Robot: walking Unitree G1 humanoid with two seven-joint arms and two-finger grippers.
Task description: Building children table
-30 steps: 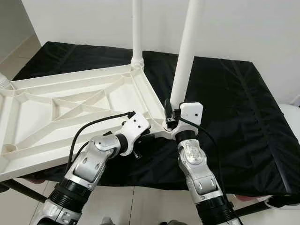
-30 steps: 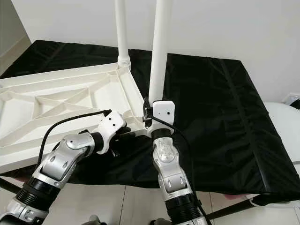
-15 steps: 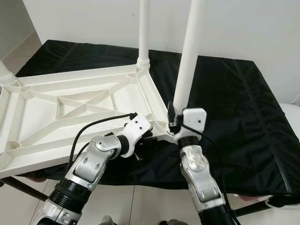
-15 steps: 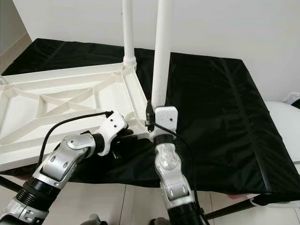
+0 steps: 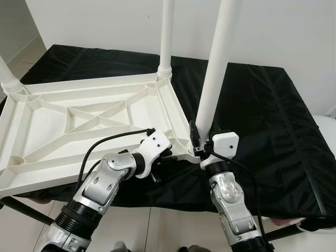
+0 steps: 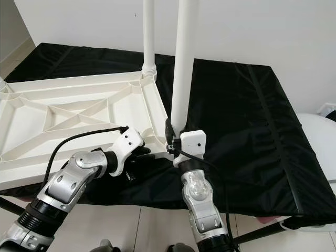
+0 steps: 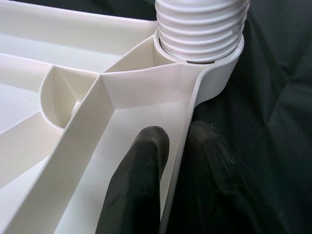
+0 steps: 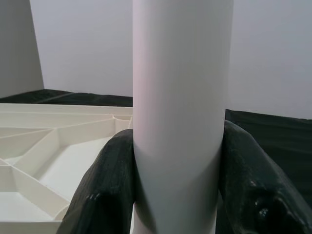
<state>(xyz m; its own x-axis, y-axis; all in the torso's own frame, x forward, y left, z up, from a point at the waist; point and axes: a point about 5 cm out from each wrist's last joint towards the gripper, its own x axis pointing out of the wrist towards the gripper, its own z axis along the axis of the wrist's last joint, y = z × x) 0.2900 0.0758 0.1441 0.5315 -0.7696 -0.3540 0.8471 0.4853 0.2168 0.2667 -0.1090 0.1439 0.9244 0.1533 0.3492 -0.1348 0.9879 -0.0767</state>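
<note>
One white tabletop [image 5: 79, 126] lies upside down on the black-covered surface [image 5: 262, 115]. Three white legs stand on it: one at its far left corner [image 5: 9, 79], one at its back corner [image 5: 167, 37], one at its near corner [image 5: 212, 79]. The left claw [image 7: 170, 161] pinches the tabletop's rim beside that near corner. The right claw [image 8: 180, 185] grips the near leg low down.

One white tabletop [image 5: 79, 121] lies upside down on one black-covered worktop [image 5: 262, 115]. Three white legs stand in its corners: one at the near right [image 5: 212, 84], one at the far right [image 5: 167, 37], one at the far left [image 5: 8, 76]. Two silver arms reach in
</note>
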